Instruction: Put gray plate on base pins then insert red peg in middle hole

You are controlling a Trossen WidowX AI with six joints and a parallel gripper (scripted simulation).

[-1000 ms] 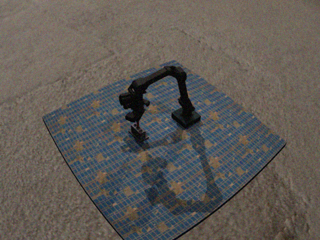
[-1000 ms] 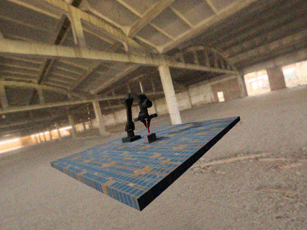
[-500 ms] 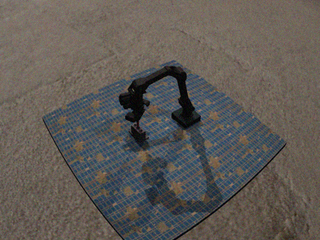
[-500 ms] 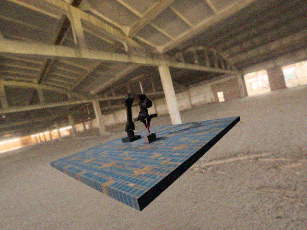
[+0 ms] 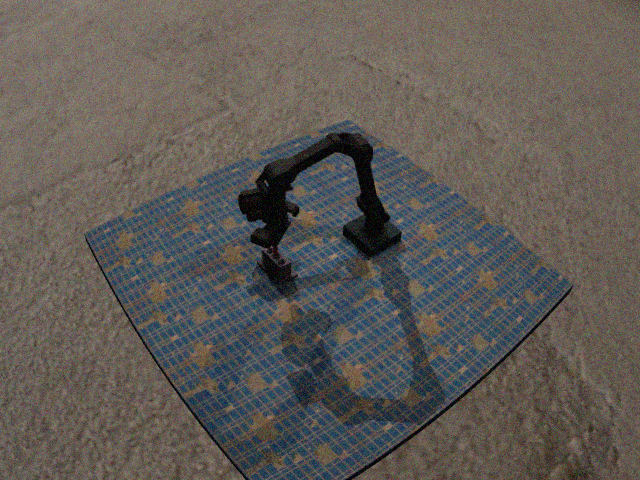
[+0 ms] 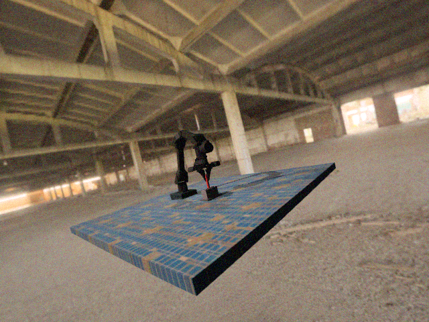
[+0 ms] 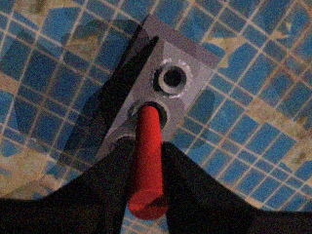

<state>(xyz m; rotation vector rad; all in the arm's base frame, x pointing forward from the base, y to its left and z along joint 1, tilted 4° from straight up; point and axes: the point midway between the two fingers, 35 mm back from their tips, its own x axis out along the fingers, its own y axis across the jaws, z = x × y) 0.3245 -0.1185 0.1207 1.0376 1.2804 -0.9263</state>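
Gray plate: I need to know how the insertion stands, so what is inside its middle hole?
The red peg, held by the gripper, has its tip at the middle hole of the gray plate. The peg covers the hole, so its depth cannot be seen. The hole beyond it shows dark.

1. The plate (image 7: 168, 83) lies on the base (image 6: 210, 193), which sits on the tiled table (image 6: 221, 239).
2. The arm's foot (image 5: 372, 236) stands on the same table, beside the base and apart from it.
3. The gripper (image 7: 146, 195) hangs directly above the plate.
4. The peg (image 7: 147, 161) stands between the fingers, its lower tip at the plate's middle hole.
5. The hole just beyond the peg is empty.
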